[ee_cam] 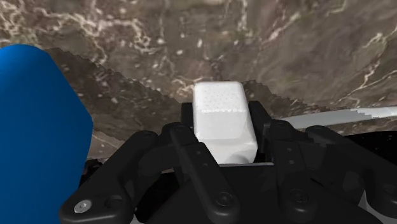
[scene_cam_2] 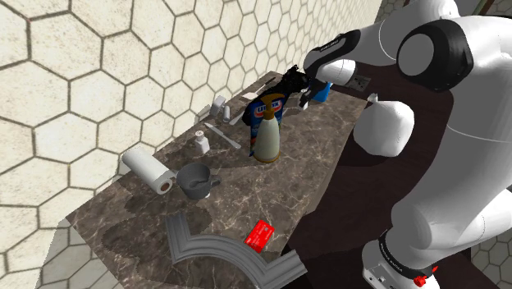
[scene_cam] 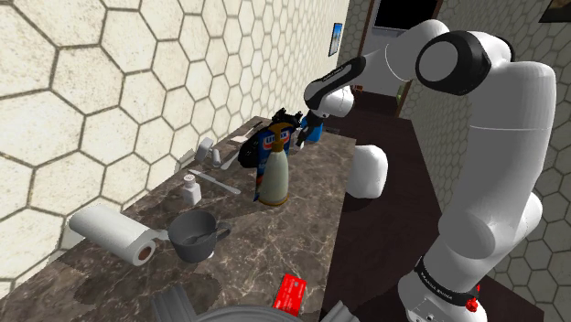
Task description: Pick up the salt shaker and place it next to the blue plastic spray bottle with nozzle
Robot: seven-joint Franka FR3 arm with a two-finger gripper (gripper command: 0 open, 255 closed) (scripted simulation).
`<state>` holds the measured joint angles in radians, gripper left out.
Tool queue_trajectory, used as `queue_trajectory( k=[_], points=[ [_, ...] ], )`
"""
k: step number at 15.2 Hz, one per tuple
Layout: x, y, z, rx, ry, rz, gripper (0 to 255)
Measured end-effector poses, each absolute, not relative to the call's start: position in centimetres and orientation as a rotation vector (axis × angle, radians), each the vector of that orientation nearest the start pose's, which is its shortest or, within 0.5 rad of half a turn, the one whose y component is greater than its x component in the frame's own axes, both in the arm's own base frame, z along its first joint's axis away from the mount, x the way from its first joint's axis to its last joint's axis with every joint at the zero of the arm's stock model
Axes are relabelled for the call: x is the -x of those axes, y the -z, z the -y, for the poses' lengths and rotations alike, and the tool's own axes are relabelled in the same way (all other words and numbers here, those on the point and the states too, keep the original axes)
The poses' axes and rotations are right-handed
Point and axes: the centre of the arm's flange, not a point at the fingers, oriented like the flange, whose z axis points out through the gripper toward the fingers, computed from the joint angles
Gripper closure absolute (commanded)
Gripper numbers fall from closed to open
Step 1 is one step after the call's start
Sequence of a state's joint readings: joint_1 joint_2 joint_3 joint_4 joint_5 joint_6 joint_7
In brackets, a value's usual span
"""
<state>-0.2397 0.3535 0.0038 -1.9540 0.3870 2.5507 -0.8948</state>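
Observation:
A white salt shaker [ee_cam: 222, 118] with a dotted top sits clasped between my black fingers [ee_cam: 261, 125]; my gripper [ee_cam: 224, 141] is shut on it, a little above the dark marble counter [ee_cam: 286, 51]. Close beside the gripper stands the blue spray bottle [ee_cam: 35, 121]. In the shoulder view my gripper [scene_cam: 297, 124] hangs over the counter's far end, right beside the blue bottle [scene_cam: 315, 133]. The second exterior view shows the same: gripper [scene_cam_2: 298, 89] next to the blue bottle [scene_cam_2: 325, 90].
A cream bottle with a golden-brown top [scene_cam: 273, 172] stands mid-counter. A small white shaker [scene_cam: 190, 188], a paper towel roll [scene_cam: 113, 234], a grey mug [scene_cam: 195, 237] and a red card [scene_cam: 293, 293] lie nearer the stand. The hexagon-tiled wall [scene_cam: 110, 82] borders the counter.

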Motion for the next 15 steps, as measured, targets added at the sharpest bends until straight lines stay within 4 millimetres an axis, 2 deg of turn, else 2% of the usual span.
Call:
queue_trajectory(
  k=[4,5,11,12,15],
  points=[
    [-61.8,-32.0,15.4,2.963,0.515,0.542,255],
    [-61.8,-32.0,15.4,2.963,0.515,0.542,0],
    [-61.8,-32.0,15.4,2.963,0.515,0.542,0],
    [-61.5,-32.5,15.5,2.963,0.514,0.542,0],
    [-60.7,-35.8,15.9,2.963,0.516,0.542,0]
  ],
)
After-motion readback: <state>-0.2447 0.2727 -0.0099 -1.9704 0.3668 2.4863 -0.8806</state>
